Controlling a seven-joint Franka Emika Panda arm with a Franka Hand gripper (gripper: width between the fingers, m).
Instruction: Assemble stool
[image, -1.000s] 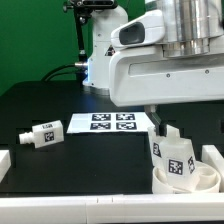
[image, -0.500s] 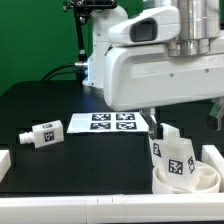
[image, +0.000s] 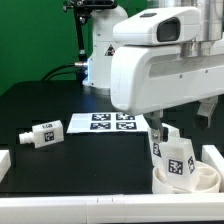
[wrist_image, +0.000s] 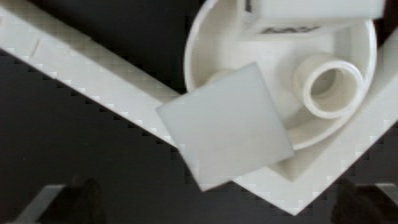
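The white loose leg (image: 42, 134) and upright leg (image: 175, 158) bear black-and-white tags (the seat ring (image: 190, 184) looks plain white). The marker board (image: 110, 122) is white with black tags, and the table (image: 40, 100) is black.

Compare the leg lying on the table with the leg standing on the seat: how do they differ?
The lying leg rests on its side on the table, alone at the exterior view's left; the standing leg is upright on the seat at the right. The lying leg is clear of the arm; the standing leg sits just below it. Both are white, blocky and tagged.
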